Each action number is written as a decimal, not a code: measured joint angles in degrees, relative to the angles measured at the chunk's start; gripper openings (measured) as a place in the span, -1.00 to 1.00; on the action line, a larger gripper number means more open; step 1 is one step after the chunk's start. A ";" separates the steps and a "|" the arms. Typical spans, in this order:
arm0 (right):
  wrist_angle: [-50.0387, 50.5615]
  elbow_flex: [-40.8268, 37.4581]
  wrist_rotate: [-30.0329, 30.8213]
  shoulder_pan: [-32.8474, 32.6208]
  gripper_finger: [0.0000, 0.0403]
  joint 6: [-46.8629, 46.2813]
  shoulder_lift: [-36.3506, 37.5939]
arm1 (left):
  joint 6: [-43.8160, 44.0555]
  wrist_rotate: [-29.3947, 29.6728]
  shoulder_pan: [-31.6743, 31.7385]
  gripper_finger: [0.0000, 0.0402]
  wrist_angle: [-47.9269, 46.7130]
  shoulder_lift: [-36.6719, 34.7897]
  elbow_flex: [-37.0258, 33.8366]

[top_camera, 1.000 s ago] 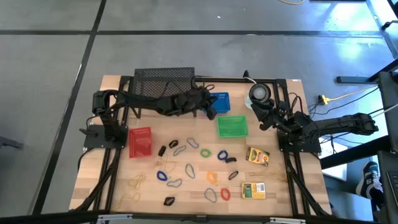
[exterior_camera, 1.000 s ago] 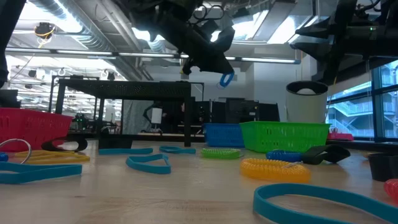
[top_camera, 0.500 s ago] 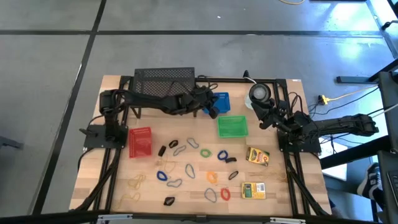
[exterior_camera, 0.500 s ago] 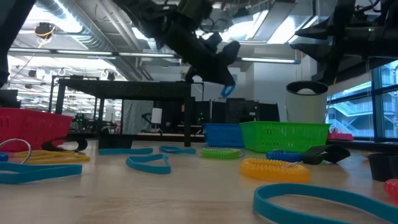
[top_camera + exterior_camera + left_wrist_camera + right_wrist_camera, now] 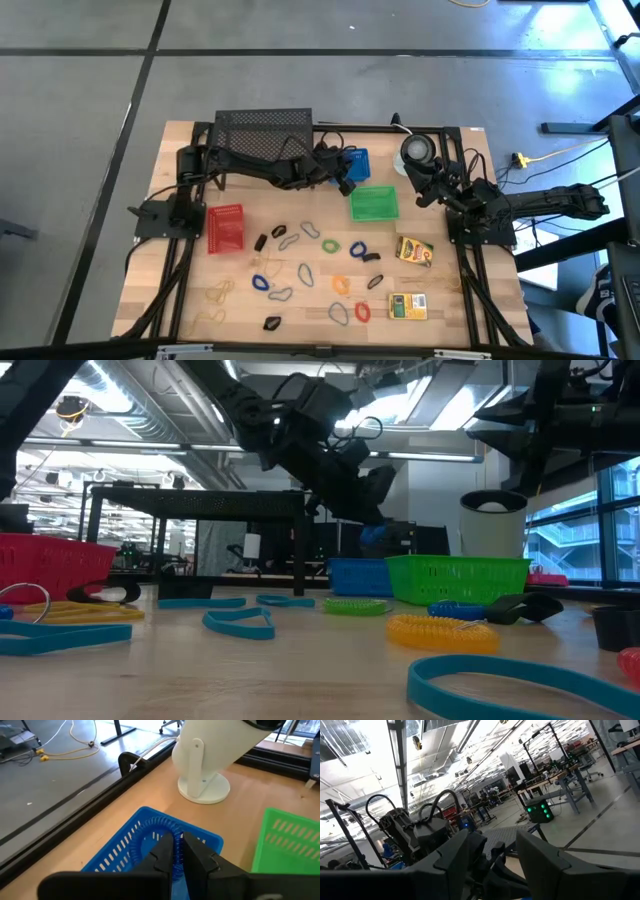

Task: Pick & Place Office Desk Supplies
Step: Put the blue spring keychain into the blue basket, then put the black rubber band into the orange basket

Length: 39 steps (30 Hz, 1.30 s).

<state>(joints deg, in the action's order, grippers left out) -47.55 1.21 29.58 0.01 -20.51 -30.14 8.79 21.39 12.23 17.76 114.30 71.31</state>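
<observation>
Bench (image 5: 190, 300): pale wood, set on grey floor; bright ceiling lights of a large workshop beyond it in the low view.
Left pincer (image 5: 346, 178): reached across to the far middle of the bench, held over the blue basket (image 5: 352, 163); fingers (image 5: 161, 856) pressed together on a blue loop (image 5: 178, 868), seen hanging just above that basket in the low view (image 5: 372, 536).
Right pincer (image 5: 418, 186): raised near the far right of the bench, close to the round white disc-like object (image 5: 416, 150); fingers apart, nothing seen between them.
Green basket (image 5: 373, 203): just beside the blue basket, nearer the bench's middle.
Red basket (image 5: 225, 228): left part of the bench.
Black mesh tray (image 5: 262, 122): far edge, behind the left arm.
Loose supplies: coloured loops (image 5: 331, 245) and small black clips (image 5: 262, 243) scattered over the middle; tan rubber bands (image 5: 219, 292) near the front left.
Yellow-green boxes: one (image 5: 415, 250) right of the loops, another (image 5: 408, 306) nearer the front edge.
</observation>
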 joint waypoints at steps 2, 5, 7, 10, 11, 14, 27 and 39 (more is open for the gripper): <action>0.00 0.00 0.01 0.00 -0.17 0.01 0.00 | -0.39 0.00 0.00 -0.90 -0.04 0.09 0.00; 0.00 0.00 0.01 0.00 -0.17 0.02 0.01 | -0.54 0.00 -0.02 -0.88 0.06 0.07 0.00; 0.00 0.00 0.02 0.00 -0.17 0.02 0.01 | -0.58 0.00 0.00 -0.84 0.07 0.07 0.00; 0.00 0.00 0.01 0.00 -0.17 0.04 0.00 | -0.58 0.02 -0.02 -0.76 0.07 0.07 0.00; 0.00 0.00 0.00 0.00 -0.17 0.06 -0.01 | -0.58 0.02 -0.02 -0.74 0.07 0.07 0.00; 0.00 0.00 0.00 0.00 -0.17 0.15 0.01 | -0.58 0.04 0.00 -0.68 0.07 0.07 0.00; 0.00 0.00 0.00 0.00 -0.17 0.21 -0.01 | -1.27 -2.62 -0.99 -0.58 5.57 -0.22 0.00; 0.00 -0.01 0.00 0.01 -0.17 0.36 0.00 | -19.56 -14.54 -13.12 -0.58 13.67 -0.33 0.00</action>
<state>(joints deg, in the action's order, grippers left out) -47.55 1.21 29.58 0.03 -20.16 -30.14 -10.78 6.85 -0.89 31.42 113.97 71.31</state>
